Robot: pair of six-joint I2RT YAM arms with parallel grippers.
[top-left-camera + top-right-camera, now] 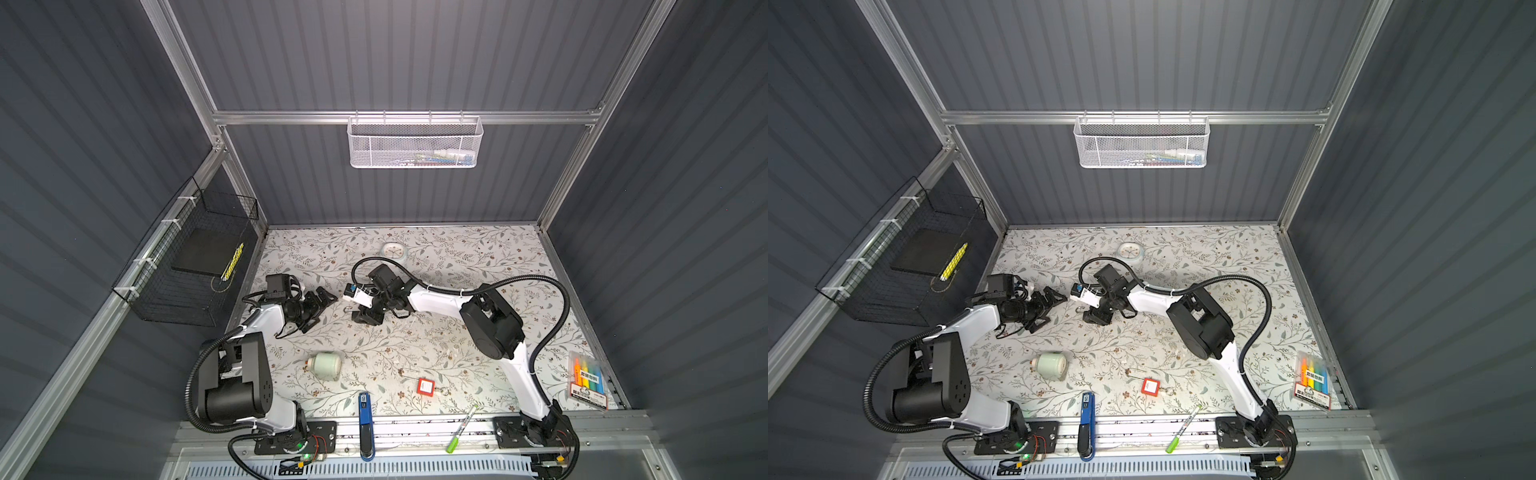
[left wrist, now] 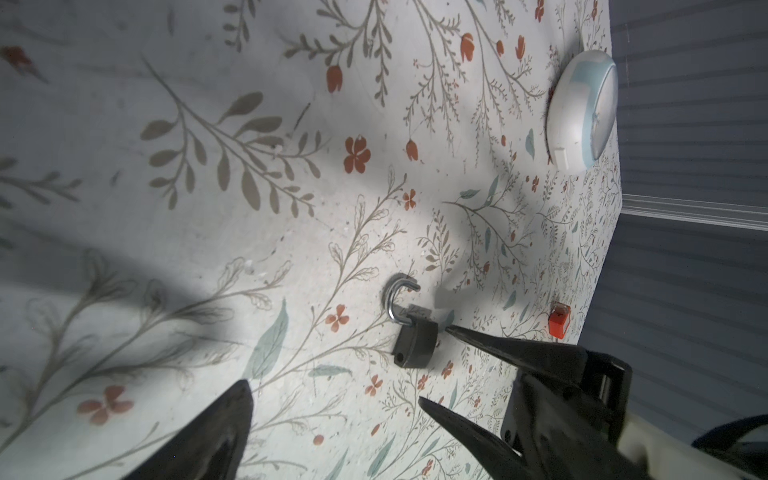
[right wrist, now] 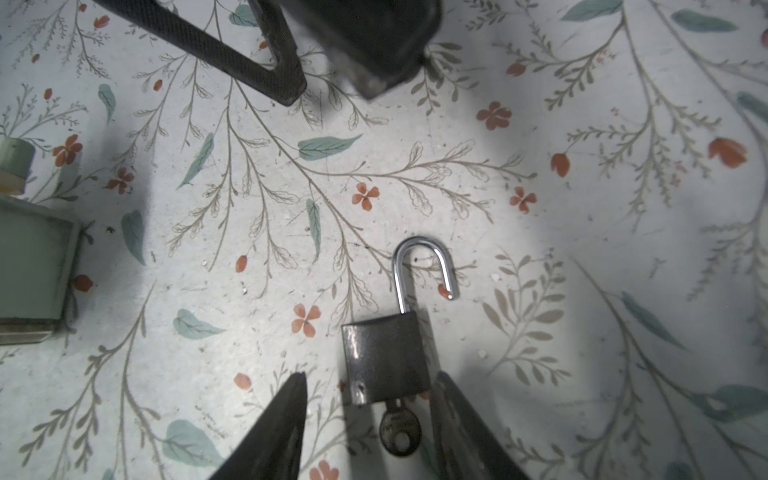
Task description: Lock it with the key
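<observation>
Right wrist camera has the padlock (image 3: 384,361) straight under it, lying flat on the flowered table cover (image 3: 582,232) out toward the middle of the table. It is a squat dark metal block, faintly speckled and scuffed, with a bright chrome shackle (image 3: 419,266) standing open and a dull, worn key (image 3: 399,434) with a round bow sitting in the keyhole. Right gripper (image 3: 372,374) straddles the lock body with its tapered black fingers about half spread. One finger is just beside the body and the other shows a clear gap, so nothing is gripped. Left gripper (image 1: 325,308) hangs close by, jaws spread wide and empty, pointing toward the lock. As for containers, in both top views a white perforated-metal basket (image 1: 415,143) hooks over the back rail; a few coloured bits lie in its bottom that I can't make out through the mesh. A black wire basket (image 1: 187,270) is tied to the left rail with white ties and holds a flat black slab (image 1: 205,251) with a yellow patterned stick (image 1: 232,261) at its edge. Near the right edge a clear plastic pack (image 1: 588,380) holds a row of coloured highlighters. A pale green glazed jar (image 1: 326,365) lies on its side.
</observation>
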